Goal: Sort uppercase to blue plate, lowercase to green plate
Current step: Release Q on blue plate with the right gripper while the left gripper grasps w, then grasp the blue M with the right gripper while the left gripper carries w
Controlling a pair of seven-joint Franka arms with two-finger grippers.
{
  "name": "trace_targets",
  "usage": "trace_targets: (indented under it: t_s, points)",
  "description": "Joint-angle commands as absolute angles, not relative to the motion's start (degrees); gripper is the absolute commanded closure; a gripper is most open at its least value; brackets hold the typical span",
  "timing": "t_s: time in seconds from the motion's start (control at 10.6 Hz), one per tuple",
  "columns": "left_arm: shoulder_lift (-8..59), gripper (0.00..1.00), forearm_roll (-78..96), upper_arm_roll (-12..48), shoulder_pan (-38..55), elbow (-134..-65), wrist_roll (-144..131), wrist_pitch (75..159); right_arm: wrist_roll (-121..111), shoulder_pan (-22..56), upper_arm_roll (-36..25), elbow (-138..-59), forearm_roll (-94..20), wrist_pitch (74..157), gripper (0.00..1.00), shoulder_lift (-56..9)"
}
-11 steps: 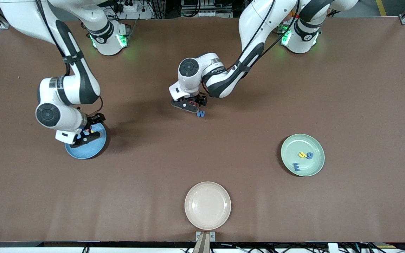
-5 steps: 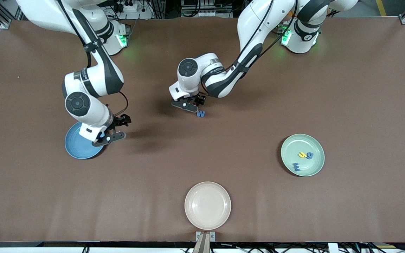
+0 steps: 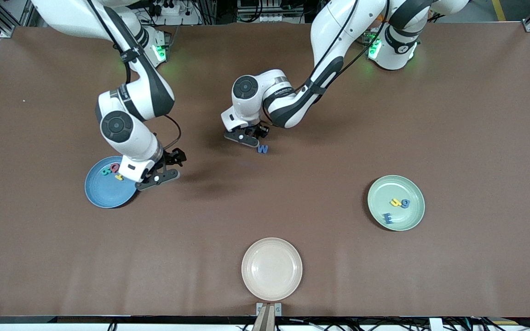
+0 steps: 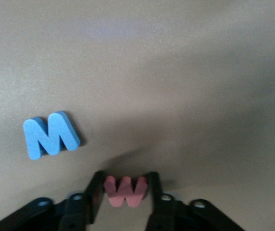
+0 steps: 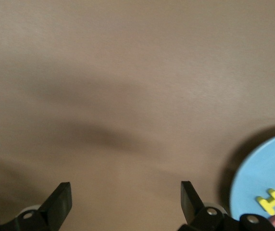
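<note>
My left gripper point(image 3: 250, 136) is low at the table's middle, shut on the small red w point(image 4: 125, 191), with a finger point(image 4: 95, 195) against each side of it. The larger blue W point(image 3: 262, 149) lies flat on the table just beside it, also in the left wrist view point(image 4: 51, 134). My right gripper point(image 3: 160, 174) is open and empty over bare table beside the blue plate point(image 3: 101, 193). That plate holds a teal R point(image 3: 106, 171), a red Q point(image 3: 115, 168) and a yellow H point(image 3: 118, 177). The green plate point(image 3: 412, 216) holds a yellow hooked letter point(image 3: 394, 201), a blue g point(image 3: 405, 203) and a dark blue E-shaped piece point(image 3: 388, 218).
A beige plate point(image 3: 272, 269) with nothing in it stands at the table's edge nearest the front camera. The right wrist view shows the blue plate's rim point(image 5: 262, 168) with the yellow H point(image 5: 271, 201) beside my open right gripper point(image 5: 125, 202).
My right arm has swung off the blue plate toward the table's middle, uncovering the three letters in it. My left gripper has stayed nearly still at the red w.
</note>
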State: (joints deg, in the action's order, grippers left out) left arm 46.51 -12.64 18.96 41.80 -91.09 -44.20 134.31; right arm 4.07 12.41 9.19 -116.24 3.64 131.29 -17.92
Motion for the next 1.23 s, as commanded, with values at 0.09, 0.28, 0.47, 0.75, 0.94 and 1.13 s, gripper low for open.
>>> trace_targets:
  t_s: [0.09,0.28,0.47,0.75,0.94,1.13]
  points:
    - [46.2,0.95,-15.2,18.6,42.3,-90.8,-46.1,131.1,7.4,12.2,11.2,-117.7,-0.6,132.6,0.00,-17.2]
    - [43.1,1.00,-15.4,18.7,41.2,-90.4,-46.3,125.6,6.5,12.2,11.2,-119.2,-3.2,136.0,0.00,-17.7]
    - [37.6,1.00,-15.4,19.3,37.3,-90.8,-45.7,120.3,5.5,13.1,11.3,-119.4,-3.2,138.0,0.00,-17.9]
    - [30.9,1.00,-15.4,21.0,27.7,-92.5,-40.2,115.5,6.3,18.6,11.2,-120.6,-3.0,146.5,0.00,-20.5]
    - [27.9,1.00,-15.4,21.6,18.2,-94.9,-32.5,113.9,13.9,24.2,10.6,-118.2,-2.0,146.6,0.00,-22.9]
    - [26.2,1.00,-15.4,21.7,9.4,-96.5,-22.6,113.9,25.8,28.9,10.5,-113.9,3.4,146.4,0.00,-27.2]
